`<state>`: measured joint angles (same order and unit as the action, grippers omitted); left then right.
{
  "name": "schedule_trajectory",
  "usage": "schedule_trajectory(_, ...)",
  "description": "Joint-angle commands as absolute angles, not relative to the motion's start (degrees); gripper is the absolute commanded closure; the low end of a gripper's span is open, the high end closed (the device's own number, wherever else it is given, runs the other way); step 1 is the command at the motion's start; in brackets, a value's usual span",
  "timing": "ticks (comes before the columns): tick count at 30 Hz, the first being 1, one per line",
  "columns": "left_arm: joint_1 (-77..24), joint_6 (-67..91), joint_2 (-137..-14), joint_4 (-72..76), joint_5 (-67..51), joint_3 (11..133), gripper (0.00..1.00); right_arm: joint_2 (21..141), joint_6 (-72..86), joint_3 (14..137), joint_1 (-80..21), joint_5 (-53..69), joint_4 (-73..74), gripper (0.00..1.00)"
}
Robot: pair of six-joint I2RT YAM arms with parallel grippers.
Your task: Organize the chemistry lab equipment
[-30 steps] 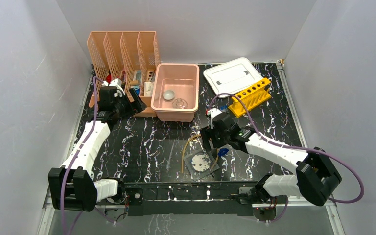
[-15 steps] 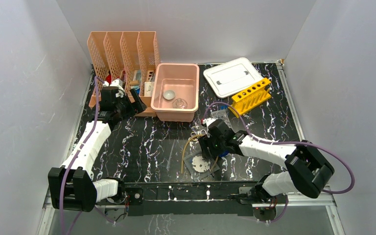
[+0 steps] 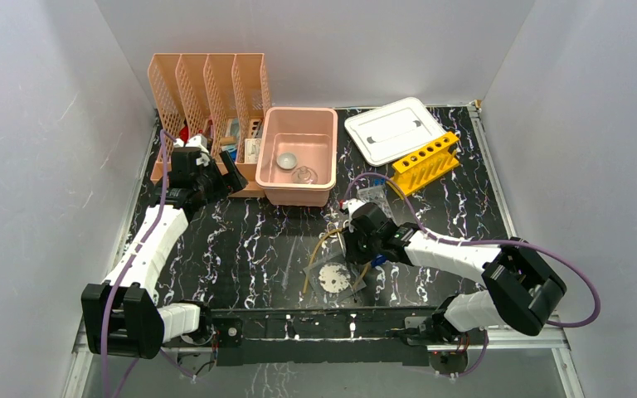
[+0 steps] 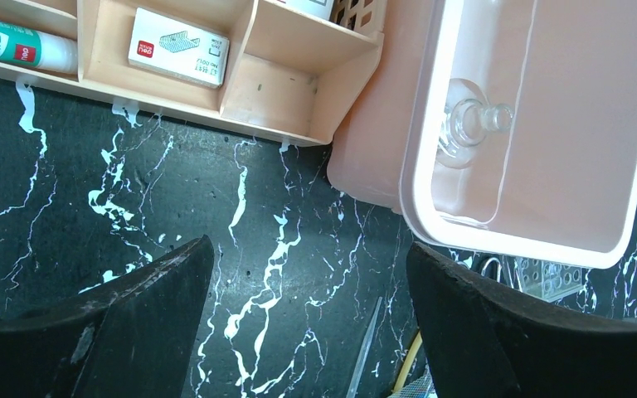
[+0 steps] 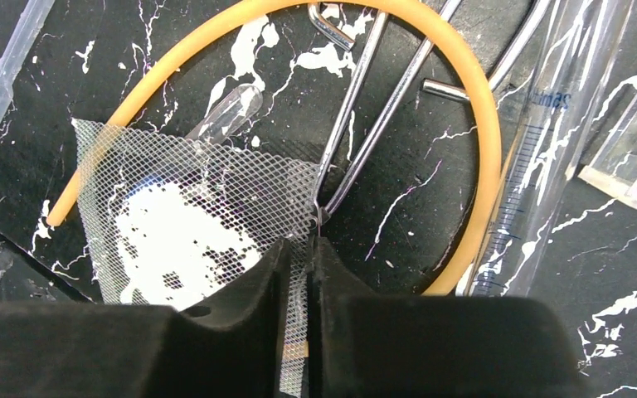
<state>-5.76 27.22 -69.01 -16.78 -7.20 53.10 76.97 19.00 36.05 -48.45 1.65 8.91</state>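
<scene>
Closing jaws: the right gripper (image 5: 299,249) stood wide a second ago and has narrowed to a slim slit, pinched on the near edge of the wire gauze (image 5: 182,215).
Between the fingers: a strip of mesh runs down through the gap; nothing else shows clamped there.
Just ahead of the tips: the hinge of the metal tongs (image 5: 381,108) meets the gauze edge; whether it is caught too cannot be told.
Around the tips: the yellow rubber tube (image 5: 481,124) arcs ahead and to the right, looping round the tongs.
Further right: a clear graduated glass tube (image 5: 564,91) lies just beside the rubber tube.
Change: the right arm has swung in over the gauze, and in the top view the gauze sits a little further left than half a second ago.
Meaning: the pick looks begun but not finished; the gauze lies flat on the table (image 5: 431,215), not yet lifted.
Risk: thin mesh may slip free, or drag the tongs along.
Left gripper: the left gripper (image 4: 307,249) hangs wide and empty, the file holder (image 4: 282,91) ahead-left and the pink tub (image 4: 431,207) ahead-right.
</scene>
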Motion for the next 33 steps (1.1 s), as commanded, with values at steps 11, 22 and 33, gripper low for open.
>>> schedule_trajectory(11,-5.9,27.0,-68.2,-16.7,-7.5,53.1,0.14,66.6,14.0,50.2,-48.5,4.0,14.4,1.00)
schedule_trajectory(22,-5.9,26.9,-68.4,-17.3,-6.2,53.3,0.14,72.9,8.8,67.1,-41.8,13.7,12.9,1.00)
schedule_trajectory(33,-5.9,26.2,-68.2,-17.8,-5.7,53.3,0.13,79.6,9.9,59.8,-41.0,7.6,14.3,0.27)
